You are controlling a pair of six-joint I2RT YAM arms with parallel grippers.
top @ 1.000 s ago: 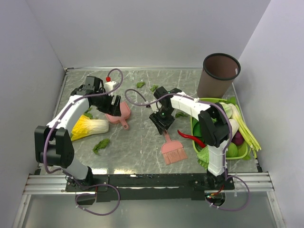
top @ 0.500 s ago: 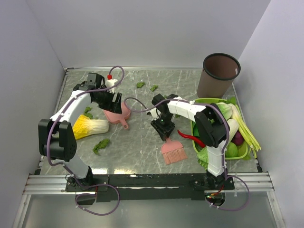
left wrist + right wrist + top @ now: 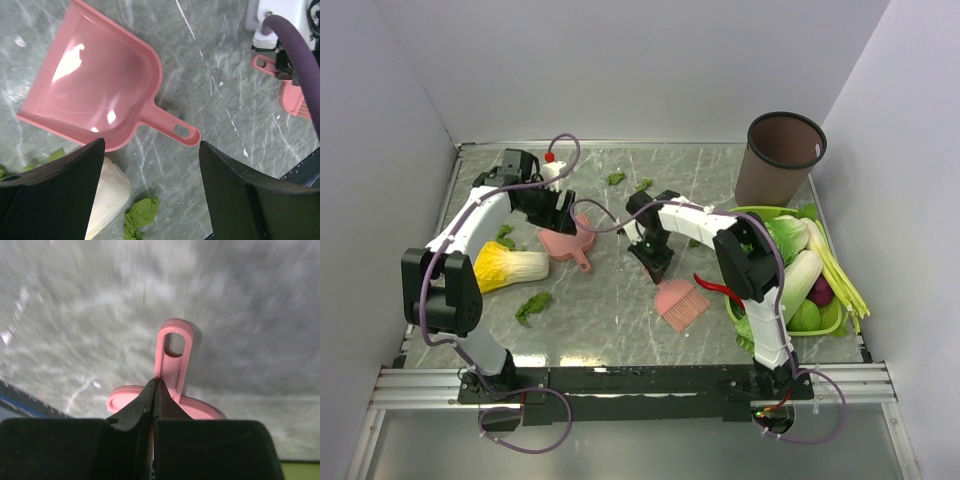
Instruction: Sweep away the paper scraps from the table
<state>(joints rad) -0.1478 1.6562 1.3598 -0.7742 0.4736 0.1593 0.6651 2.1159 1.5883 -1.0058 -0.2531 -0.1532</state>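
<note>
Left hand [image 3: 151, 145] spread wide above pink plastic dustpan [image 3: 100, 85] | right hand [image 3: 155, 383] closed tight, tips at pink plastic brush's [image 3: 682, 303] looped handle, actual grip unclear | ragged dark-green paper scraps [image 3: 532, 305] lie near grey-green marbled bench's [image 3: 610, 335] far and left edges

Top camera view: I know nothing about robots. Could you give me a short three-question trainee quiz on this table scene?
1. True or false: the pink dustpan holds no paper scraps.
2. The left gripper is: A wide open, B shut.
3. What colour is the brush?
Key: 1 true; 2 A; 3 pink.
</note>
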